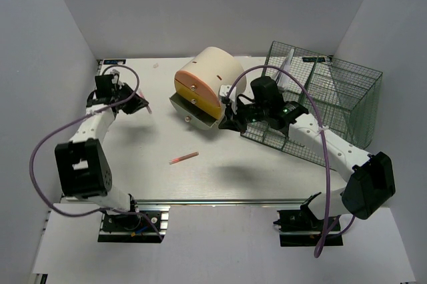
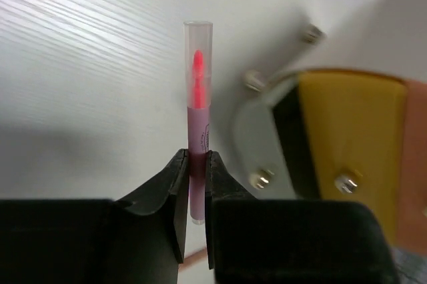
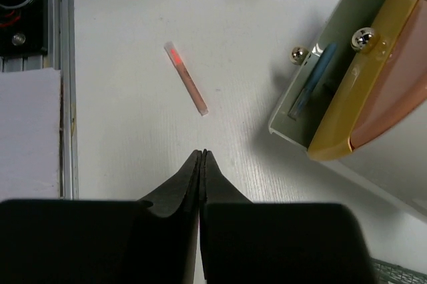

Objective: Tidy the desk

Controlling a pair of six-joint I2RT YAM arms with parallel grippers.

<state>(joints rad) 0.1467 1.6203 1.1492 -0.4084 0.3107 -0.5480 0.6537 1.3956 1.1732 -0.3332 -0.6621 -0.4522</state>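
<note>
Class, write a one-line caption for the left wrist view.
Left gripper shut on a pink pen, container close by on the desk.

Plain white back wall (image 1: 213, 11) beyond left tool (image 1: 142, 105) and right tool (image 1: 225, 122); matching side walls (image 1: 40, 64) outboard of each. Lighting even and diffuse, shadows soft.

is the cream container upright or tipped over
Upright. The cream container stands upright on the desk; in the right wrist view its orange drawer front and metal knobs face sideways.
</note>
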